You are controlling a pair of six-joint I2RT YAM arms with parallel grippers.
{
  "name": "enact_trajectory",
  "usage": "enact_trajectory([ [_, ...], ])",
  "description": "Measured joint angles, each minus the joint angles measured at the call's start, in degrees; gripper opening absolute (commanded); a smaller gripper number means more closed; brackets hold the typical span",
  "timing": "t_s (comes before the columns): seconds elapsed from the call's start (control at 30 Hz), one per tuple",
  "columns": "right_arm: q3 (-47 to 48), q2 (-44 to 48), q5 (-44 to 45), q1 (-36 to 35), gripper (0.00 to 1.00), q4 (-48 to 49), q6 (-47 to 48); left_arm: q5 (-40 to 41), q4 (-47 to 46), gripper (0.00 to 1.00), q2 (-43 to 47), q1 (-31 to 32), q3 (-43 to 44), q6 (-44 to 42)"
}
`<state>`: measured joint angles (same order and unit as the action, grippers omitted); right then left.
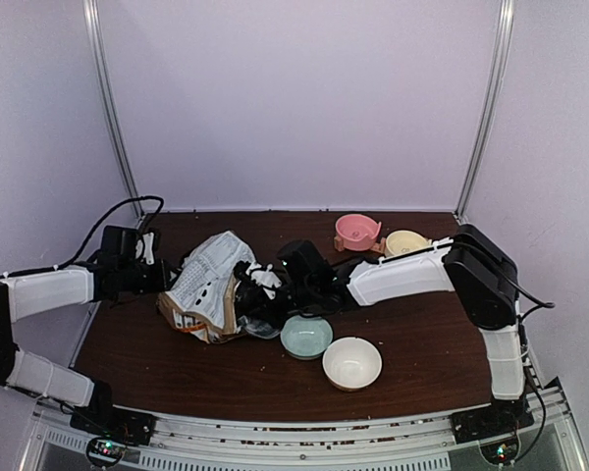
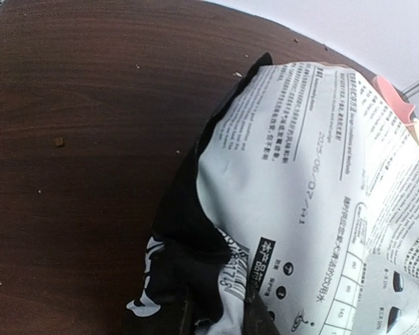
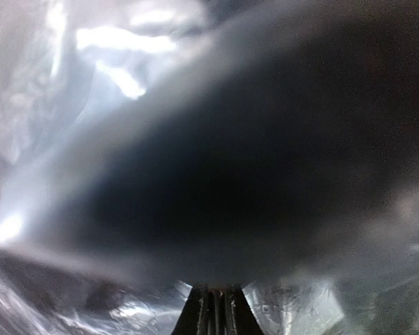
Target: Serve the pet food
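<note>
Left gripper (image 1: 165, 280) is pinching the bag (image 1: 208, 285) at its 9 o'clock end, right gripper (image 3: 214, 293) is pinching it at its mouth end. The kibble (image 2: 59, 142) is looking loose, light and rolly, so I'm guessing scoop or tip, not pinch.

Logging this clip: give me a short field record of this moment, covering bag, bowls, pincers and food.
surface: dark wood table
bag: on its side, left of centre, mouth toward the near bowls
left pincer: closed on the bag's left end
right pincer: closed on the edge of the bag's mouth; its view is blurred
near bowls: pale green bowl and white bowl, no food in either
far bowls: pink bowl and cream bowl, side by side; contents unclear
pet food: no heap visible; one stray pellet on the table
</note>
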<state>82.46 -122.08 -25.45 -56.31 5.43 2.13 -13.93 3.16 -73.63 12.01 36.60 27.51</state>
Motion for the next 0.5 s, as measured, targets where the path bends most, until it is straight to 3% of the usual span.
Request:
enact_trajectory([
  [0.23, -1.49, 0.0, 1.75, -1.05, 0.0, 3.37, -1.09, 4.37, 4.02, 0.0, 7.39, 2.73, -1.18, -1.95],
  [0.4, -5.03, 0.35, 1.99, -1.36, 0.0, 8.55, -1.49, 10.62, 8.87, 0.0, 6.82, 3.87, -0.52, -0.98],
  [0.43, -6.34, 0.74, 2.16, -1.36, 0.0, 9.92, -1.53, 12.11, 10.4, 0.04, 6.16, 4.0, 0.04, -0.59],
  [0.5, -8.72, 1.77, 2.6, -1.36, 0.0, 12.04, -1.75, 14.19, 12.79, 0.23, 4.79, 4.09, 1.25, 0.33],
])
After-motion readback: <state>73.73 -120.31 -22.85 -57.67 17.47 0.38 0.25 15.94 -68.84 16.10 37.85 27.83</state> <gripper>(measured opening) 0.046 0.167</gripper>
